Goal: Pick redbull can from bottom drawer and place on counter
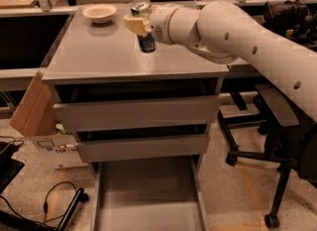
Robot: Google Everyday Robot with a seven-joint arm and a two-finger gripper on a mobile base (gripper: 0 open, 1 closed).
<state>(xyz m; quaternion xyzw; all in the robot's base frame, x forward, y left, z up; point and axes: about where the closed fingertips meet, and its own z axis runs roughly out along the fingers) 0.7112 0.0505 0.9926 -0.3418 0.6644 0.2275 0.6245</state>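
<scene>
The redbull can (144,40) is a slim blue-and-silver can with a shiny top, upright over the counter (99,56), near its middle back. My gripper (139,25) is shut on the can's upper part, its cream fingers (132,25) wrapped around it. The can's base is at or just above the grey surface; I cannot tell if it touches. The bottom drawer (148,195) is pulled out below, its flat grey floor bare.
A shallow cream bowl (99,13) sits at the counter's back left. Two shut grey drawers (136,113) are under the counter. A cardboard box (30,107) leans at the left. An office chair (277,126) stands at the right. Cables (54,200) lie on the floor.
</scene>
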